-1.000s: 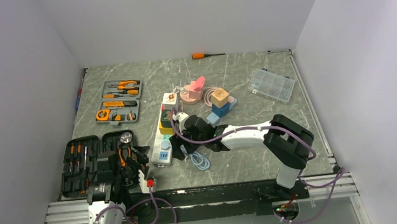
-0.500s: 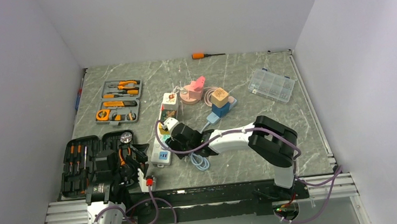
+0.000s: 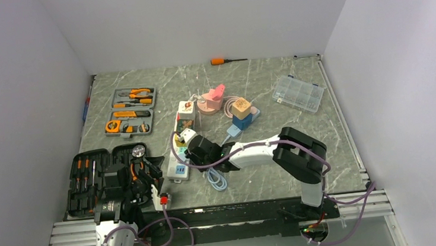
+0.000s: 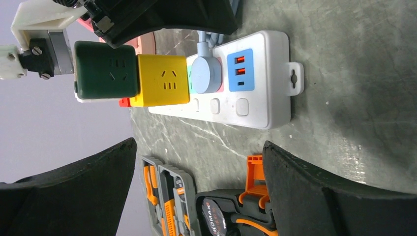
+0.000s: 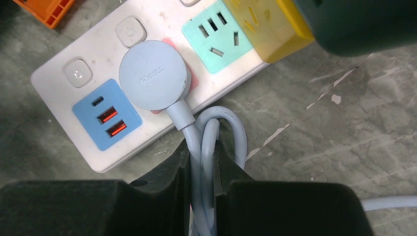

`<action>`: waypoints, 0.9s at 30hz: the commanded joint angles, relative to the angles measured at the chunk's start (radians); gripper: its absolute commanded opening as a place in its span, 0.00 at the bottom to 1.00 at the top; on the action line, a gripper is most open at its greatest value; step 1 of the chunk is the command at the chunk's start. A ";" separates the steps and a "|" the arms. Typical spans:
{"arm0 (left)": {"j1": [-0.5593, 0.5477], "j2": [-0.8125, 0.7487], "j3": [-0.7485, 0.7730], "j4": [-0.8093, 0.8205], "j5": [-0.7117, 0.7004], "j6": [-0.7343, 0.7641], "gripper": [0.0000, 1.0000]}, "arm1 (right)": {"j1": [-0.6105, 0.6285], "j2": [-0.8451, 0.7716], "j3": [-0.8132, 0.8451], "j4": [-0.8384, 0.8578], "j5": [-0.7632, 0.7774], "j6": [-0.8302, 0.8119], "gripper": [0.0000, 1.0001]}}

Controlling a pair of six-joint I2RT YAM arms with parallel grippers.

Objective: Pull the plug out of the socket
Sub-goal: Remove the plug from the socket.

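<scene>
The socket (image 5: 54, 93) is a long white power strip (image 3: 178, 162) with a blue USB panel at its near end. The plug (image 5: 154, 74), a round light-blue disc, sits seated in it, also visible in the left wrist view (image 4: 205, 74). Its light-blue cable (image 5: 206, 142) loops just below the plug. My right gripper (image 5: 202, 152) is shut on two strands of that cable, right beside the strip's edge (image 3: 197, 151). My left gripper (image 4: 199, 187) hangs open over the black tool case (image 3: 93, 181), left of the strip, holding nothing.
A yellow cube adapter (image 5: 265, 22) and a dark green one (image 4: 105, 70) are plugged in further along the strip. A grey tool tray (image 3: 133, 109), pink disc (image 3: 211, 103), short blue strip with a wooden cube (image 3: 241, 114), clear organiser (image 3: 298, 93) and orange screwdriver (image 3: 222, 61) lie around.
The right arm swung left to the strip's near end and its jaws closed on the plug's cable. The left arm stayed put, still open.
</scene>
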 commanded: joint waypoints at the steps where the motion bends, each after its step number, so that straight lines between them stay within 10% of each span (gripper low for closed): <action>1: -0.002 -0.008 -0.011 0.053 0.064 0.046 0.99 | -0.062 -0.115 0.060 0.026 -0.135 0.122 0.00; 27: -0.002 -0.008 -0.184 0.439 0.227 0.074 0.99 | -0.162 -0.229 0.037 0.167 -0.439 0.278 0.00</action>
